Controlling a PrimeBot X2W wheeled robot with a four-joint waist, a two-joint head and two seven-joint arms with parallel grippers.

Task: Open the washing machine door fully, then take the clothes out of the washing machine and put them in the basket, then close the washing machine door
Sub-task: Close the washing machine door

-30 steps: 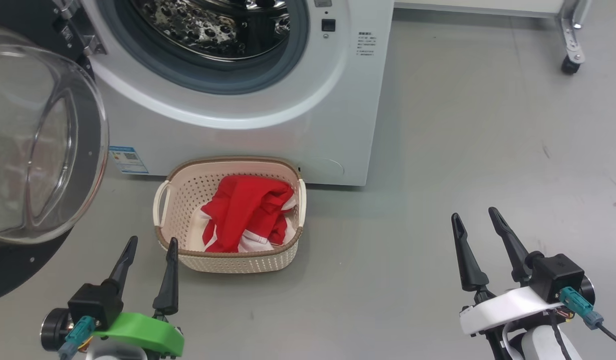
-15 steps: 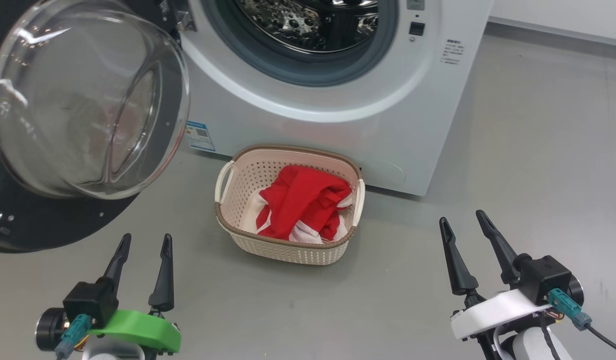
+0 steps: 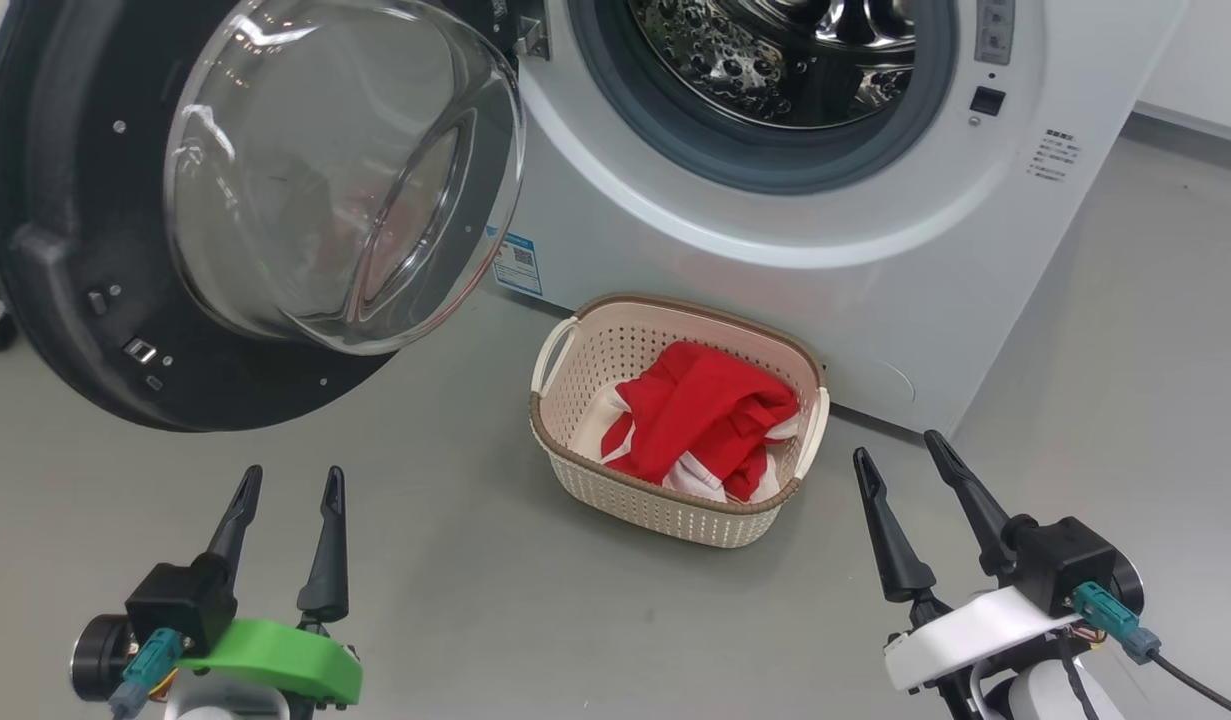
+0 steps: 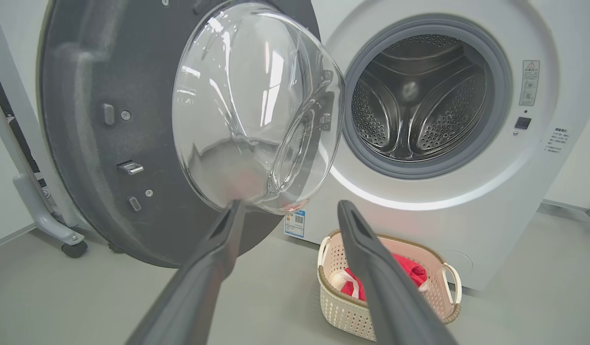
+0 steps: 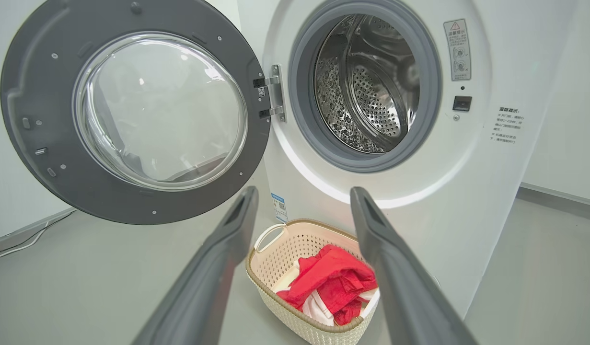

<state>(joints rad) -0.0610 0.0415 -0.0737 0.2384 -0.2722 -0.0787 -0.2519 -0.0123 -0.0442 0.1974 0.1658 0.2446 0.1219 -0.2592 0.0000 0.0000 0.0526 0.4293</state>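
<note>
Head view has swung left over the last second; nothing itself has moved. The washing machine door hangs fully open and the drum is empty. The clothes lie in the basket before the washing machine. On left gripper and right gripper the jaws stand open, empty. Only closing the door remains.

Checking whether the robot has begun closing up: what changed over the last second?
The head camera swung toward the robot's left, so the whole picture slid right and more of the washing machine door shows; the things themselves did not move. Nothing was grasped or released. Unchanged: door open, clothes in the basket, left pincer and right pincer open and empty.
</note>
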